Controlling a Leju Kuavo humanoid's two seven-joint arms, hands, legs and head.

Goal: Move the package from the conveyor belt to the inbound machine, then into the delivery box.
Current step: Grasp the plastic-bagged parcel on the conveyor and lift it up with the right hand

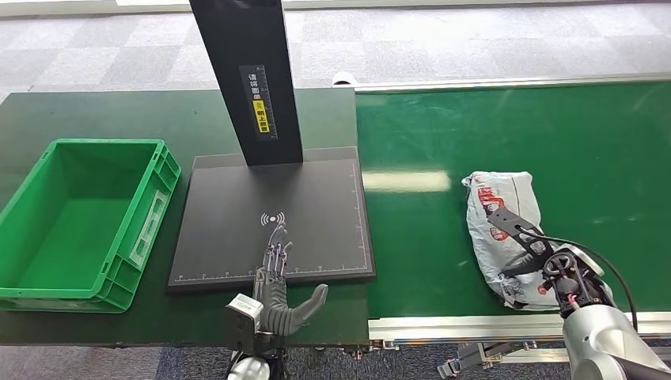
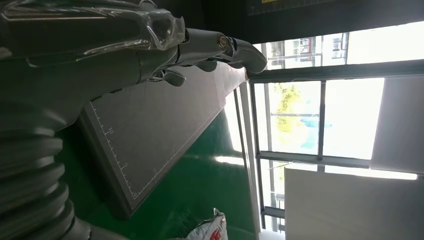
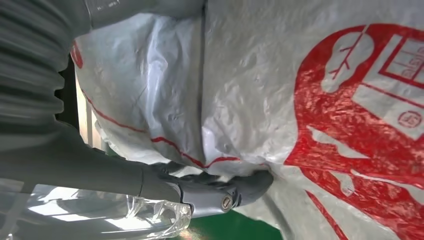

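On the conveyor belt (image 1: 443,237), right, the right robot hand (image 1: 528,247) grips the package (image 1: 500,207); left robot hand (image 1: 278,289) spread, holding nothing, over the inbound machine (image 1: 237,222).

The head view is evenly and brightly lit from overhead, with a pale streak of glare on the green conveyor belt (image 1: 514,158) at centre frame and only faint shadows. In the left wrist view, the windows (image 2: 320,115) at right are blown out (backlight leaves the near cover dark and soft). The right wrist view is bright, with its left edge blurred.
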